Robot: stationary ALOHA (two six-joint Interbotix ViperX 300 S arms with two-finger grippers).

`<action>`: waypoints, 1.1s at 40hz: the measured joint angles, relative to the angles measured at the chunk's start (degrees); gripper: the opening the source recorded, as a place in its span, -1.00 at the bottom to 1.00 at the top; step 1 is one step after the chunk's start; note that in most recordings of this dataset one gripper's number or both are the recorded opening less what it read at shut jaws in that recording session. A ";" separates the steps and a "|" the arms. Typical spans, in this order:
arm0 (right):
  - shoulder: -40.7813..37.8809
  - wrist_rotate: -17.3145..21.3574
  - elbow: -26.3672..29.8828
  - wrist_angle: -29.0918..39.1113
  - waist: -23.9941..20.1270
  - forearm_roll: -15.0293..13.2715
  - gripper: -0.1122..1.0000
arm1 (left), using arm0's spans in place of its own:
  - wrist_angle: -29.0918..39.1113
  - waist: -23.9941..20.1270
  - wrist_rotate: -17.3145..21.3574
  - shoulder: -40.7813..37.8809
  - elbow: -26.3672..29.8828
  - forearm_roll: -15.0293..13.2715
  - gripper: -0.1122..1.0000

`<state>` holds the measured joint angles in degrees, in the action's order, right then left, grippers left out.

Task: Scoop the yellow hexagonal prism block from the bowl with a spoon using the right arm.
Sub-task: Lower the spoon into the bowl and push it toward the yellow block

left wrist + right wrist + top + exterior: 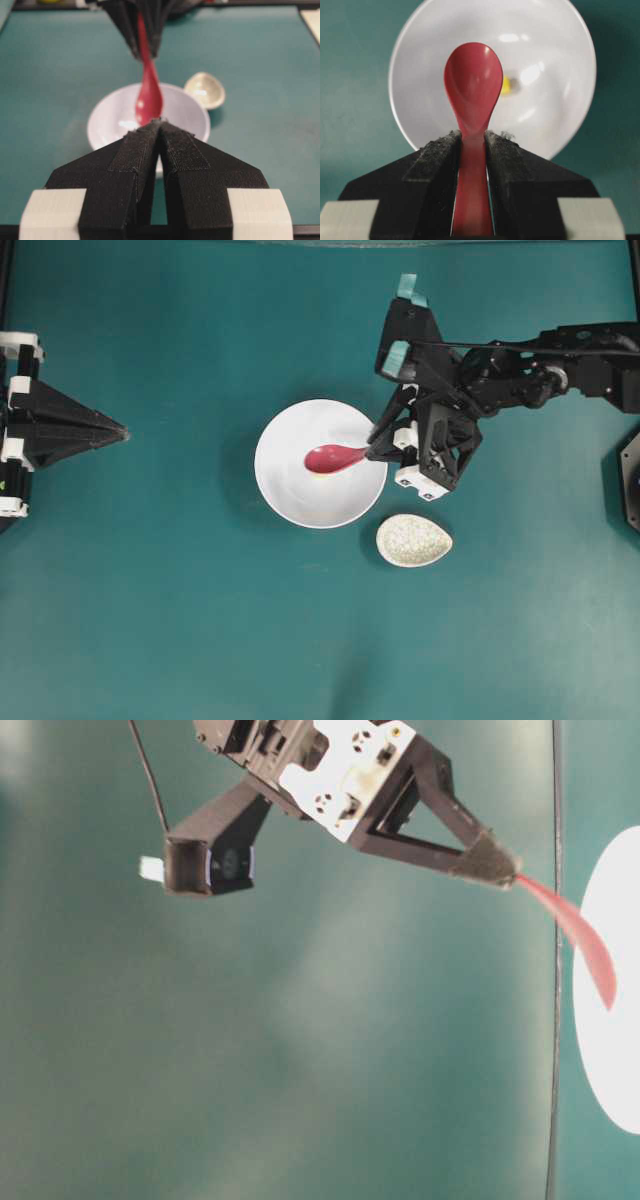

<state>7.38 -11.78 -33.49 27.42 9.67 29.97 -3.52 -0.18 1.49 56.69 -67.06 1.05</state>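
The white bowl (300, 495) sits mid-table. My right gripper (372, 451) is shut on the pink-red spoon (335, 457) by its handle, at the bowl's right rim. The scoop hangs over the bowl's inside, hollow side up. In the right wrist view the spoon (472, 85) points away from the gripper (472, 137) across the bowl (555, 115). The tiny yellow hexagonal prism block (506, 86) peeks out just right of the scoop, on the bowl's floor. My left gripper (122, 430) rests shut at the table's left edge, pointing at the bowl (110, 125) and the spoon (148, 100).
A small speckled egg-shaped spoon rest (414, 540) lies just below and right of the bowl, under the right arm; it also shows as a dish (205, 90) in the left wrist view. The table-level view shows the spoon (575, 935) slanting down from the gripper (500, 870).
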 measured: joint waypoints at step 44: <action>-4.57 15.56 7.38 10.72 -4.04 -19.95 -0.38 | 0.00 0.00 0.09 -0.09 0.00 0.09 -0.75</action>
<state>2.81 3.78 -26.10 38.14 5.63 10.02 -3.52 -0.18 1.58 56.60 -67.06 1.14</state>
